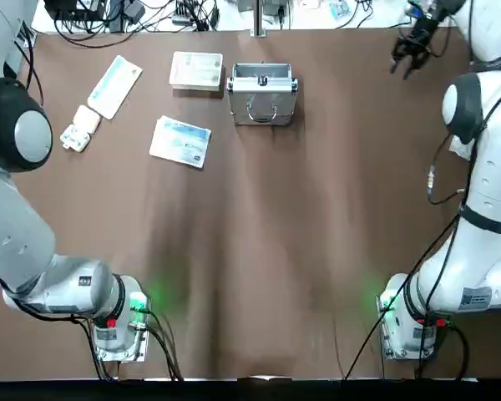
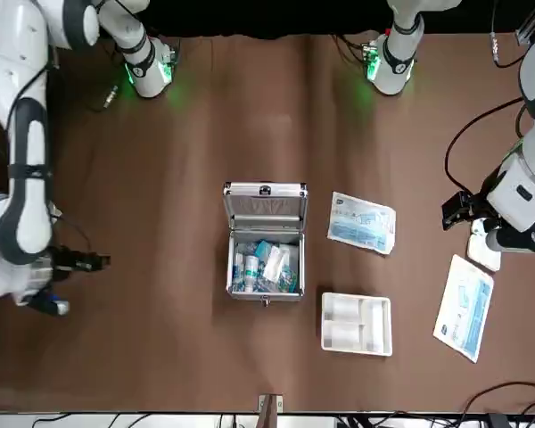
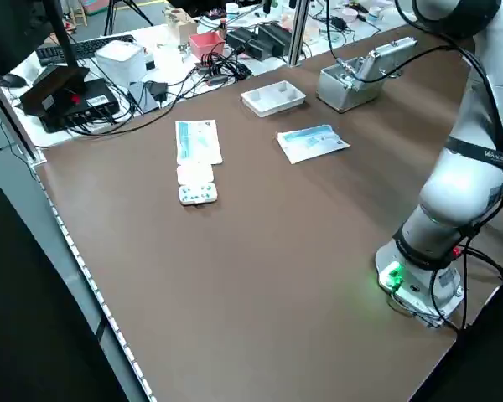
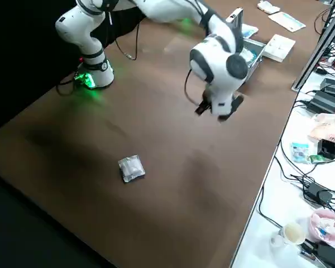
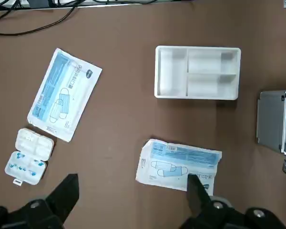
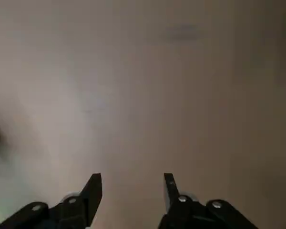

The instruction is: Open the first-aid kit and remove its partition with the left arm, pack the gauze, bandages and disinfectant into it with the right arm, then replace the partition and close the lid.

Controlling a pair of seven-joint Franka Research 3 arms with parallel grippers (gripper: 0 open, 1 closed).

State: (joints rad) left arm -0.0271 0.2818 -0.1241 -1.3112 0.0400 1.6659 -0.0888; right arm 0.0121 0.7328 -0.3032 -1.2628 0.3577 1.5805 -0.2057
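Overhead, the small metal case [image 1: 263, 93] sits at the far middle of the brown table [image 1: 259, 251], its lid [image 1: 263, 79] raised. Just beside it, on the robot's left, lies the partition [image 1: 196, 70], a white divided tray resting on the table and out of the case. Nearer the robot from the tray is a white-blue printed packet [image 1: 180, 141]; farther left are a second packet [image 1: 114, 86] and a small pill box [image 1: 79, 128]. The right gripper [image 1: 411, 52] hangs at the far right corner, its fingers spread and holding nothing. The left arm [image 1: 17, 138] rises along the left edge.

From the front, the case stands open with the lid [image 2: 265, 206] tipped back, and small white-and-blue supplies [image 2: 266, 265] lie inside; I cannot pick out the disinfectant among them. The tray [image 2: 357, 323] is just beside the case, apart from it. The left gripper [image 2: 459, 209] hovers near the pill box.

From the left side, the case [image 3: 356, 82], tray [image 3: 273, 97] and packets lie in a loose row.

From the right side, a clear wrapped packet [image 4: 131, 168] lies alone, well apart from the case.

At the left wrist, both fingers [image 5: 66, 193] stand wide apart and empty above the table, with the tray [image 5: 197, 72] beyond.

At the right wrist, the fingers [image 6: 94, 187] are parted over bare table.
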